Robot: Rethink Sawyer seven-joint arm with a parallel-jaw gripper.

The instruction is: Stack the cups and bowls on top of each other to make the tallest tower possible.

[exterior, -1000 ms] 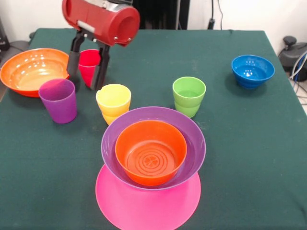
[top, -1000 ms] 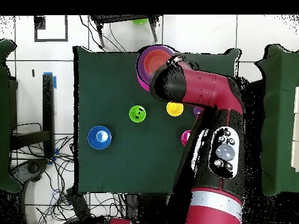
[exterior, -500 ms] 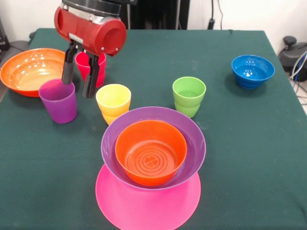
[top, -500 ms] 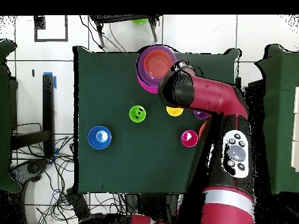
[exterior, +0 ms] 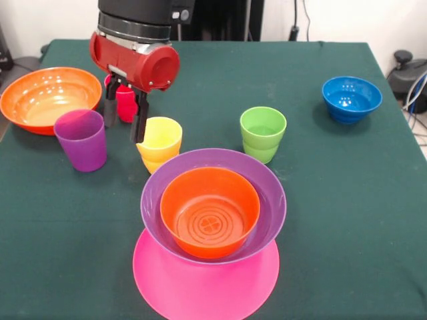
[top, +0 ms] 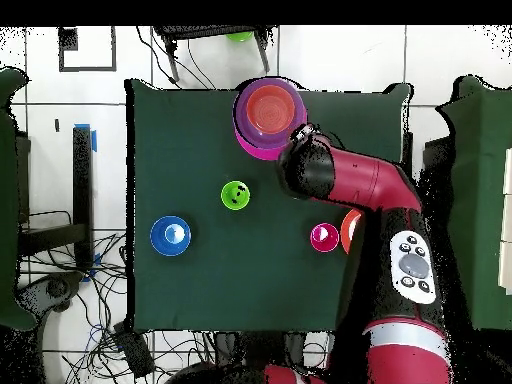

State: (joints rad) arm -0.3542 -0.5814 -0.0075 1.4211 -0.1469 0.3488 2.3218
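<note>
Gripper hanging open and empty between the purple cup and the yellow cup.

Fingers spread, one tip just beside the yellow cup's rim, red cup right behind them. Tower at the near edge: small orange bowl nested in the purple bowl on the upturned pink bowl. Green cup, blue bowl and large orange bowl standing apart on the green table.

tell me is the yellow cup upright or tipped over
Upright: the yellow cup stands on its base with its open mouth facing up, beside the gripper.
</note>
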